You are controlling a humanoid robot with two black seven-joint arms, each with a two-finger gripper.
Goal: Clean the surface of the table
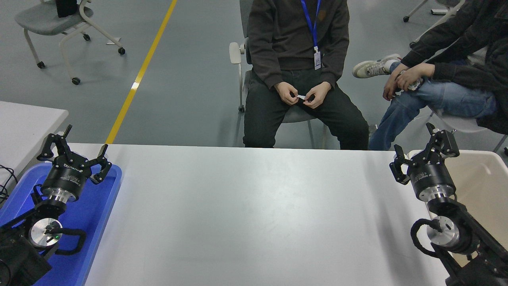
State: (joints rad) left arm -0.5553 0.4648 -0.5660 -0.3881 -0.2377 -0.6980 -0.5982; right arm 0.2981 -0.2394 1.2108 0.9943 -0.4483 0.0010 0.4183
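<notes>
The table surface (pixel 254 214) is a wide matte white-grey top filling the lower picture, with nothing lying on its bare part. My right gripper (pixel 413 138) is open and empty above the table's far right corner, at the beige bin's left rim. My left gripper (pixel 85 139) is open and empty, parked over the blue tray at the lower left.
A blue plastic tray (pixel 105 206) lies on the table's left end. A beige bin (pixel 484 178) stands at the right edge. A smaller white table (pixel 27 123) shows at the left. Two persons (pixel 301 71) sit on chairs beyond the far edge.
</notes>
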